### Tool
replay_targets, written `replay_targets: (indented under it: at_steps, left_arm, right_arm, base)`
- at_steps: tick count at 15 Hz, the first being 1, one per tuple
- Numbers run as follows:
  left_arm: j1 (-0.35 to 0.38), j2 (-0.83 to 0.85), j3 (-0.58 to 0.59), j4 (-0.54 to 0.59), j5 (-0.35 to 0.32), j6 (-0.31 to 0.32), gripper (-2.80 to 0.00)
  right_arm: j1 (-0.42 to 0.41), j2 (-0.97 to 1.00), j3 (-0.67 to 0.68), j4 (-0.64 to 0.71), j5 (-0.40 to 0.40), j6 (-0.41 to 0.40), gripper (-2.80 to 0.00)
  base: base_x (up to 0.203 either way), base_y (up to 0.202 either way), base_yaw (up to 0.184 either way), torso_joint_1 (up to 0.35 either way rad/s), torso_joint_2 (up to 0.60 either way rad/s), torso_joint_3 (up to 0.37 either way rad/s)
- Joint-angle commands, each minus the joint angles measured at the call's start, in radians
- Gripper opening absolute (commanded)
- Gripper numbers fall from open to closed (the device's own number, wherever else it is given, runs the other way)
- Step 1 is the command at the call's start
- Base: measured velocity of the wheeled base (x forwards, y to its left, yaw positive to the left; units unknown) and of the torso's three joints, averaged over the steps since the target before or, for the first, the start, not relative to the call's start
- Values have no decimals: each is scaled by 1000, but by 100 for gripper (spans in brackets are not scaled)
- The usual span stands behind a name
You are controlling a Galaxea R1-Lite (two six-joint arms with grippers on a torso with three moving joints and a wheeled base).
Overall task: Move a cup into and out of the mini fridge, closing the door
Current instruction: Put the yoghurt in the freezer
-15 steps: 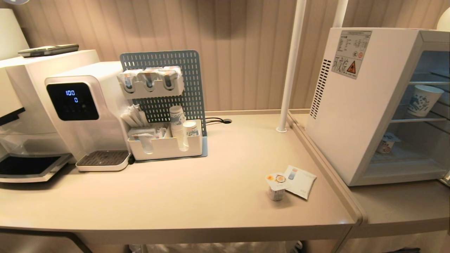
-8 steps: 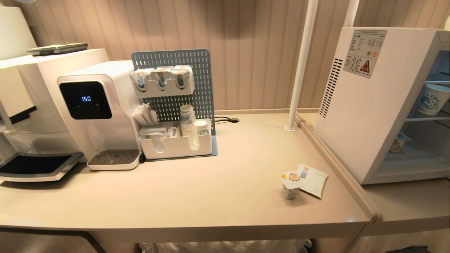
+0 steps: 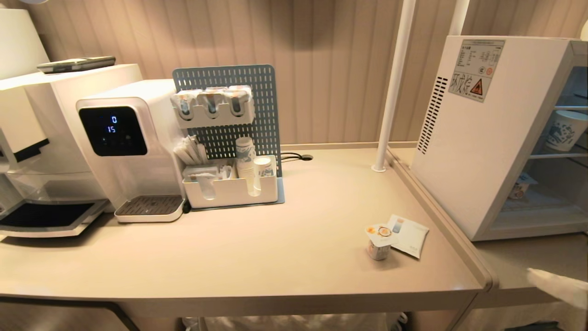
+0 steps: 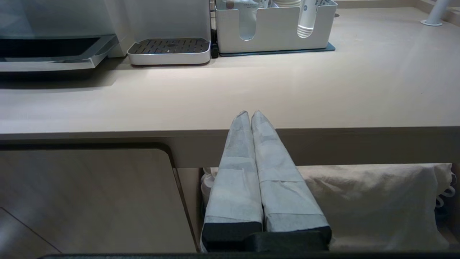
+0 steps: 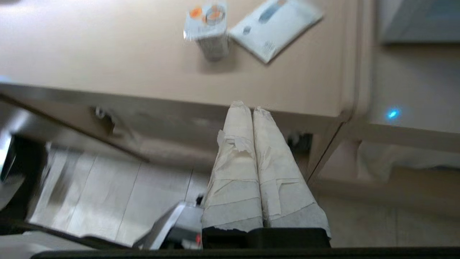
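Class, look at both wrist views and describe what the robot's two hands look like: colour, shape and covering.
Each hand has two long fingers tapering to a tip, wrapped in pale tape. The left hand has smooth grey-white wrapping with neat seams, on a black base. The right hand has creamier tape that is wrinkled and frayed at its edges, also on a black base. No cables or markings show.

Both the left gripper [image 4: 250, 114] and right gripper [image 5: 247, 107] are closed, empty.
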Motion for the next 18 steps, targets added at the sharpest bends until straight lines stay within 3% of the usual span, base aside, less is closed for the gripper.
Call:
replay_targets:
  at_steps: [1, 5, 8, 10, 11, 18]
  left_arm:
    - [0, 0, 0, 0, 0, -1, -280]
    - [-1, 0, 1, 0, 0, -1, -280]
    - [0, 0, 0, 0, 0, -1, -280]
    - [1, 0, 1, 0, 0, -1, -280]
    - [1, 0, 1, 0, 0, -1, -280]
    - [-1, 0, 1, 0, 0, -1, -280]
  right_arm:
    - [22, 441, 24, -182, 20, -1, -280]
    - [120, 966, 67, -791, 12, 56, -280]
    - [289, 1247, 76, -1273, -137, 125, -280]
    - [396, 1307, 71, -1408, -247, 155, -280]
    - [402, 1298, 65, -1412, -261, 158, 0]
    - [397, 1269, 85, -1406, -263, 152, 0]
  base:
    - [0, 0, 0, 0, 0, 0]
    - [0, 0, 0, 0, 0, 0]
    - [0, 0, 0, 0, 0, 0]
    - [0, 0, 0, 0, 0, 0]
    - [0, 0, 0, 0, 0, 0]
    - [0, 0, 0, 0, 0, 0]
